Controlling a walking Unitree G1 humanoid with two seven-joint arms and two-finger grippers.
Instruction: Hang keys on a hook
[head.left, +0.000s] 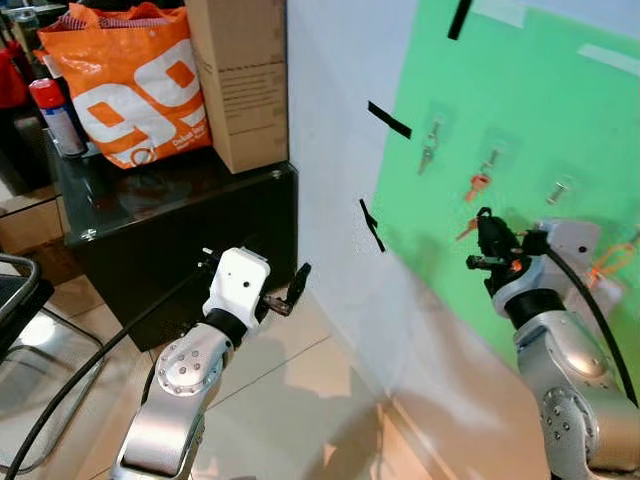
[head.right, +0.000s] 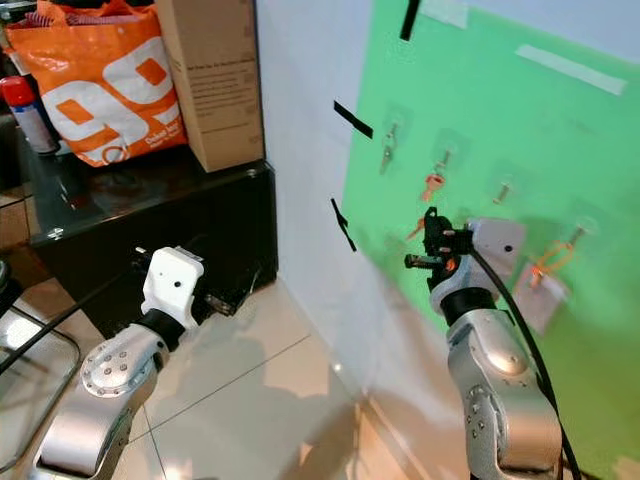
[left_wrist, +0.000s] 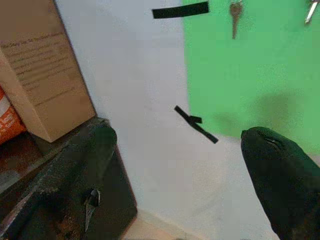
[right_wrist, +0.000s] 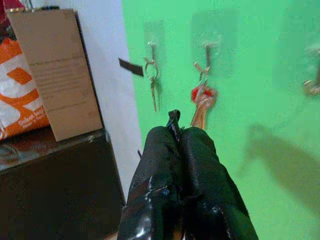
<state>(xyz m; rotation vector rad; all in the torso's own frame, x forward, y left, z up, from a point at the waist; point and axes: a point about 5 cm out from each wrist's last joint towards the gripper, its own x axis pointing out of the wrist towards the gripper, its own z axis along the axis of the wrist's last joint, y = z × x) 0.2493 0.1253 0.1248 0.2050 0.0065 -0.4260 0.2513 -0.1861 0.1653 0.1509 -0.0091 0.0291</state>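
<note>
My right fingers (right_wrist: 182, 145) are pressed shut, pinching something thin and dark at the tips, seemingly the keys' loop. The red-tagged keys (right_wrist: 201, 100) dangle near their hook (right_wrist: 207, 47). I'd lift straight, keeping square. My left fingers (head.left: 290, 290) idle, spread

Two silver metal arms, rounded joint housings with ringed screw caps. Left arm (head.left: 185, 375): a white boxy wrist module with a small dark dot on its face, then a black collar below it. Left gripper (head.left: 290, 292): black, two long fingers (matte, slightly scuffed in the wrist view). A black cable trails off from the left wrist. Right arm (head.left: 565, 380): same silver shell, white wrist block, black collar, a small orange fitting near the wrist. Right gripper (head.left: 487, 228): black fingers, glossy wrapped surface. Thick black cable loops along the right forearm.
</note>
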